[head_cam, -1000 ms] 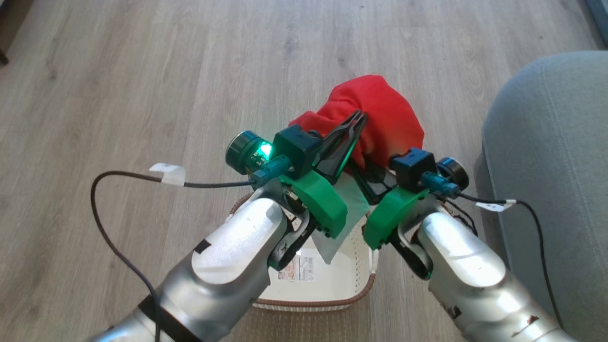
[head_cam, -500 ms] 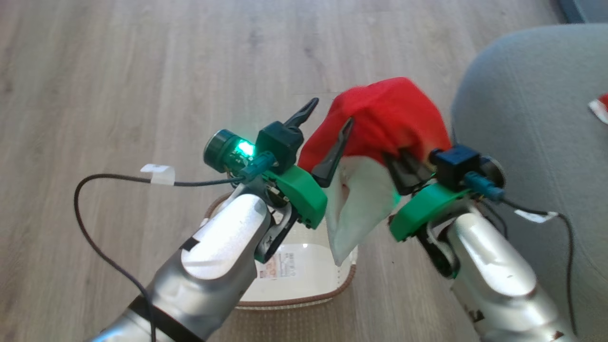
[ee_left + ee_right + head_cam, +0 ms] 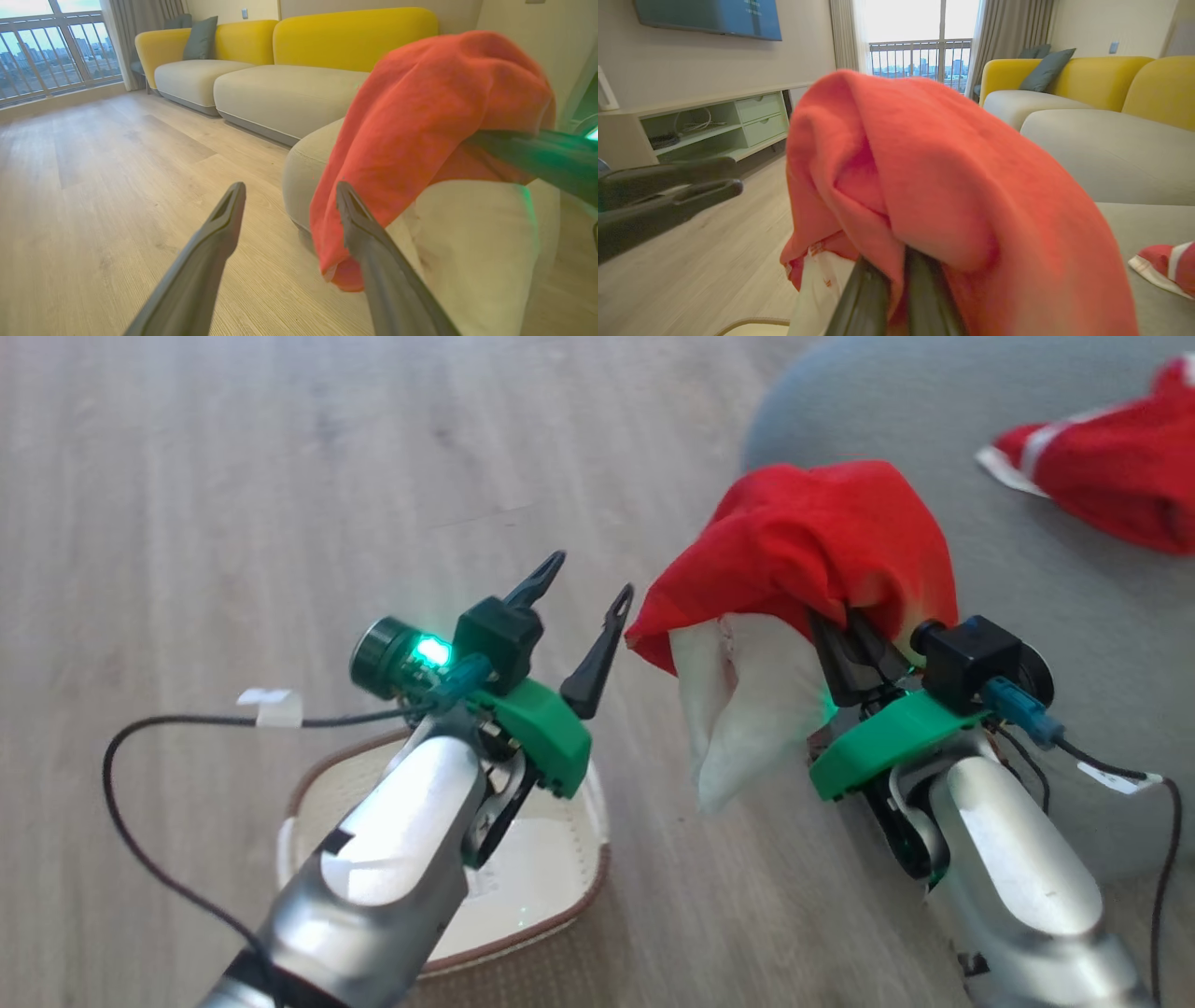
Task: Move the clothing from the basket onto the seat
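1. Head view: the wood floor (image 3: 187,476) runs alongside the seat (image 3: 1027,588). The basket (image 3: 560,915) stands on that floor well apart from the seat, partly hidden behind the left forearm. A second red garment (image 3: 1102,476) lies on the seat's far side. The left tool (image 3: 583,583) hangs over the floor short of the seat, fingers spread wide, holding nothing. The right tool (image 3: 854,658), at the seat's rounded corner, is clamped on the red garment (image 3: 812,537), which drapes over its fingers while a white panel dangles.
2. Left wrist view: a yellow sofa (image 3: 350,37) stands beyond the seat. The left tool's fingers (image 3: 229,214) are apart and empty, and the red garment hangs just in front of the seat.
3. Right wrist view: the right tool's fingers (image 3: 864,298) are pressed together under the red garment. The second red garment rests on the seat.
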Controlling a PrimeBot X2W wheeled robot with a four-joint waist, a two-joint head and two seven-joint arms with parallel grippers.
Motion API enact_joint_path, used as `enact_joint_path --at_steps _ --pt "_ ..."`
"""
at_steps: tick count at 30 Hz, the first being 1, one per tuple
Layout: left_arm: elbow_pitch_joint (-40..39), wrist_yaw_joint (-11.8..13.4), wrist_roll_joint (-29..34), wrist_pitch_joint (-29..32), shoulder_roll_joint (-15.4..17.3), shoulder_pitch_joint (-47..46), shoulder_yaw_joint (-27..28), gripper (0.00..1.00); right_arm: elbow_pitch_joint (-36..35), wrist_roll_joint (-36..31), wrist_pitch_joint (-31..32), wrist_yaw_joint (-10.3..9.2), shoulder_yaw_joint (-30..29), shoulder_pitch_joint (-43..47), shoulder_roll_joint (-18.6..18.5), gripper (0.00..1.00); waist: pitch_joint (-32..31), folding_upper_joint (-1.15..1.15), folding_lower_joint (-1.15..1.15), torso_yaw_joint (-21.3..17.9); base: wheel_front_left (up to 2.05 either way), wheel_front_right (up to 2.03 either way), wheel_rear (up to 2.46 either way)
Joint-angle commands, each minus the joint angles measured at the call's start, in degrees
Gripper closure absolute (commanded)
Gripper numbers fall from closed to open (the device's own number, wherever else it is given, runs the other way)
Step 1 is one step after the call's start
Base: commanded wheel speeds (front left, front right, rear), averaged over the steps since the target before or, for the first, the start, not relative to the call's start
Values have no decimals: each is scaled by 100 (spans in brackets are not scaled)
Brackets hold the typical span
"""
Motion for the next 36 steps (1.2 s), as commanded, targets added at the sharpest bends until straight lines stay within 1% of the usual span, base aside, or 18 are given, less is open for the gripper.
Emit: enact_joint_path --at_steps 1,4,5,8,9,10,14,22,26,29,33,36 --pt "-140 -42 68 -56 114 -83 277 0 -296 10 -38 -2 21 -35 46 100 12 0 0 -431 0 0 0" --pt "-128 -82 140 -56 128 27 407 0 -412 21 -38 -2 -25 37 72 100 -1 0 0 -777 0 0 0" --pt "-128 -82 140 -56 128 27 407 0 -412 21 -38 -2 -25 37 72 100 -1 0 0 -777 0 0 0" --pt "-113 -103 221 -56 136 116 525 0 -516 54 -38 -2 -83 116 98 100 1 0 0 -1108 0 0 0" --pt "-128 -104 290 -56 159 150 612 0 -578 74 -38 -2 -92 141 112 100 23 0 0 -1332 0 0 0" --pt "-128 -104 290 -56 159 150 612 0 -578 74 -38 -2 -92 141 112 100 23 0 0 -1332 0 0 0" --pt "-140 -141 389 -56 185 244 768 0 -703 94 -38 -2 -161 209 121 100 40 0 0 -1675 0 0 0" --pt "-10 -351 599 -56 91 96 871 0 -1175 12 -38 -2 -761 572 127 100 268 0 0 -1812 0 0 0" --pt "20 -431 682 -56 57 39 887 0 -1363 -210 -38 -2 -901 574 -12 100 446 0 0 -1838 0 0 0" --pt "50 -474 746 -56 44 19 898 0 -1370 -378 -38 -2 -997 390 -192 100 593 0 0 -1848 0 0 0" --pt "115 -518 821 -56 48 29 929 0 -1291 -493 -38 -2 -1195 -68 -448 100 788 0 0 -1856 0 0 0" --pt "140 -523 888 -56 116 20 975 0 -1161 -548 -38 -2 -1257 -465 -635 100 959 0 0 -1859 0 0 0"
